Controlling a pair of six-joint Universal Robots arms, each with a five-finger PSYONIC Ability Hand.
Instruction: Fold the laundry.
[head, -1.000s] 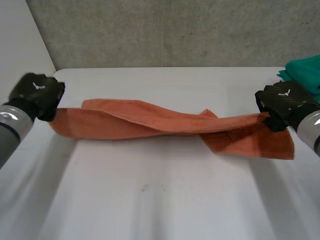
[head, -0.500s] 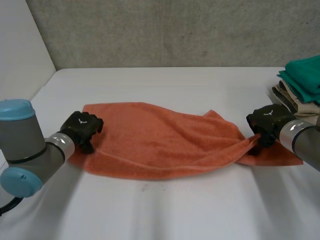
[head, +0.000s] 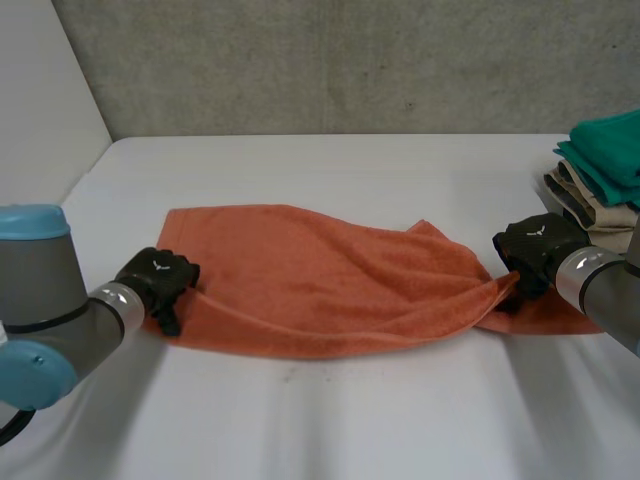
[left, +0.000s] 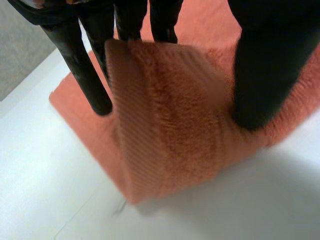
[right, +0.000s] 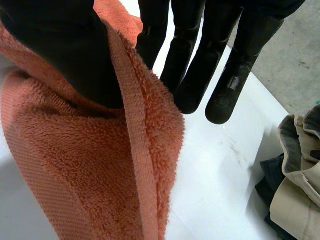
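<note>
So the orange towel (head: 320, 285) is lying flat across the middle of the frame on the white table (head: 350, 420) now, not hanging stretched and twisted in the air like a second ago. The left hand (head: 160, 282) at the lower left is still pinching its end between thumb and fingers, and it's sliding slightly toward the bottom of the frame. The right hand (head: 535, 250) at the right is gripping its corner too, barely moving. I'm guessing they're smoothing it for the next fold. The folded pile (head: 600, 170) is sitting upper right.
</note>
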